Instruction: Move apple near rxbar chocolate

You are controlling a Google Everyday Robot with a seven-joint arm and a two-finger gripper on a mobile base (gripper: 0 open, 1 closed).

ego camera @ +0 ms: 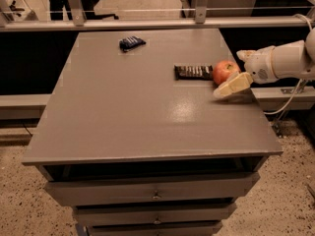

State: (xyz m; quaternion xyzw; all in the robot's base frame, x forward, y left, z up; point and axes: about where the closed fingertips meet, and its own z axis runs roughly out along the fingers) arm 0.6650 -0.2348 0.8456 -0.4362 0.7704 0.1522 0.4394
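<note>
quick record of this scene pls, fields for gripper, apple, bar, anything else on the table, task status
gripper: at the table's edge, open, straddling the apple
apple: resting on the table, at the end of the rxbar chocolate nearer the gripper
rxbar chocolate: lying flat, beside the apple
blue packet: near the table's far edge, apart from both
task status: apple looks placed near the bar
</note>
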